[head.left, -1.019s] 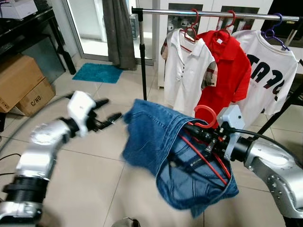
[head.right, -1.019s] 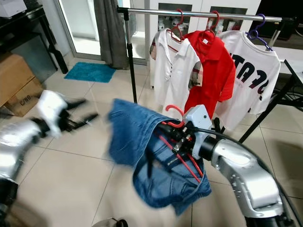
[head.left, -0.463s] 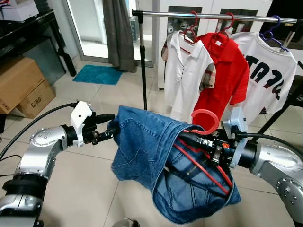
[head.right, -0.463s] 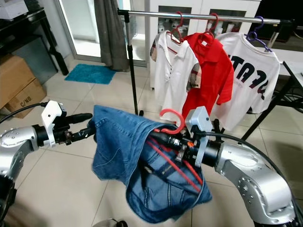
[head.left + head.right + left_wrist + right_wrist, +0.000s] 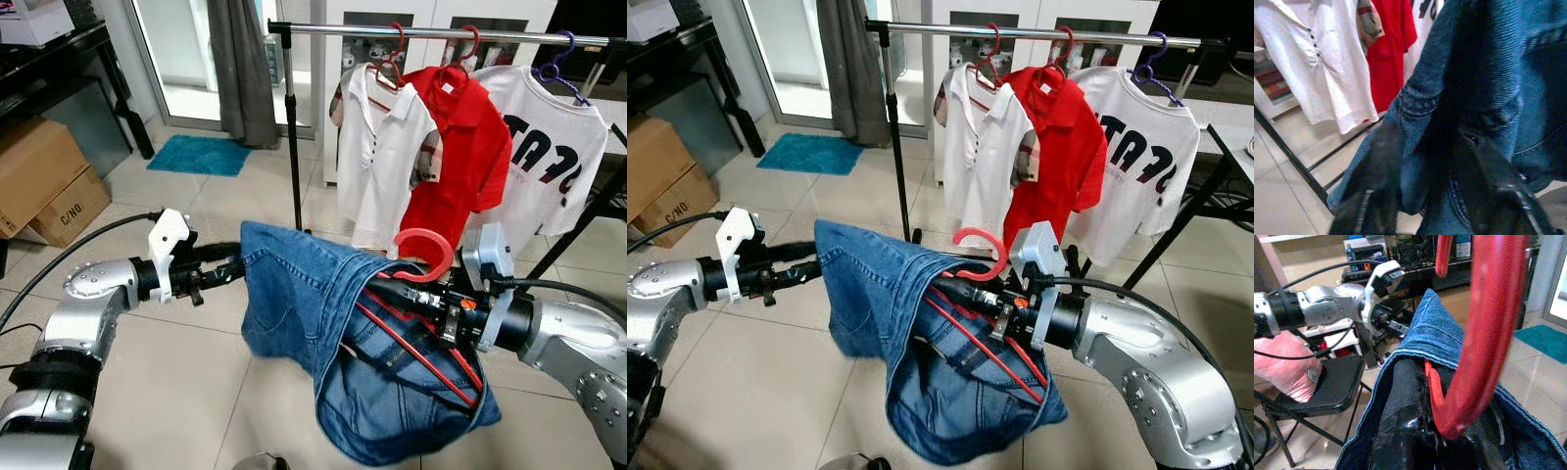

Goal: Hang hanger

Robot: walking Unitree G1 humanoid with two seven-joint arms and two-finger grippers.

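Gripping the curved red hanger [image 5: 423,257], right pincer [image 5: 392,291]; left pincer [image 5: 233,266] open around draped denim jeans [image 5: 323,323]

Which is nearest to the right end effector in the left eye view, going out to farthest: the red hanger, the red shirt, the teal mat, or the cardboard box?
From the right end effector:
1. Red hanger, held at the end effector itself.
2. Red shirt, on the rail just behind.
3. Teal mat, on the floor far to the robot's left.
4. Cardboard box, at the left edge, farthest.

Tiled floor [image 5: 176,362], teal mat [image 5: 203,154], cardboard boxes [image 5: 44,176]
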